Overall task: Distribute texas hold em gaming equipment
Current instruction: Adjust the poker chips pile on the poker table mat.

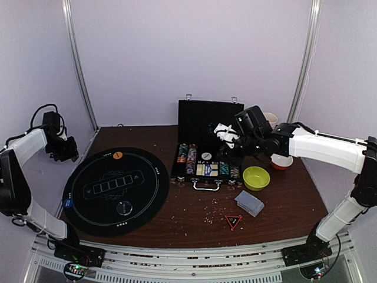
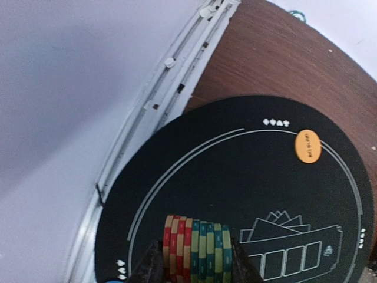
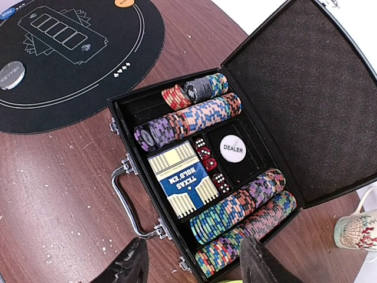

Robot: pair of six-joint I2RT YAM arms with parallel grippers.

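**A:** Jaws first. The left gripper [image 2: 197,265] is clamped on a short stack of red and green striped poker chips [image 2: 197,244]. The right gripper [image 3: 191,268] hangs open and empty over the open black hinged chip case [image 3: 330,118].

**B:** Where's the stack?

**A:** By the round black felt mat [image 2: 247,194], near its 10 o'clock rim seen from overhead.

**B:** I'd lower it onto the felt, clear of the orange disc [image 2: 307,145] at 12 o'clock. Release slowly, or the chips may roll.
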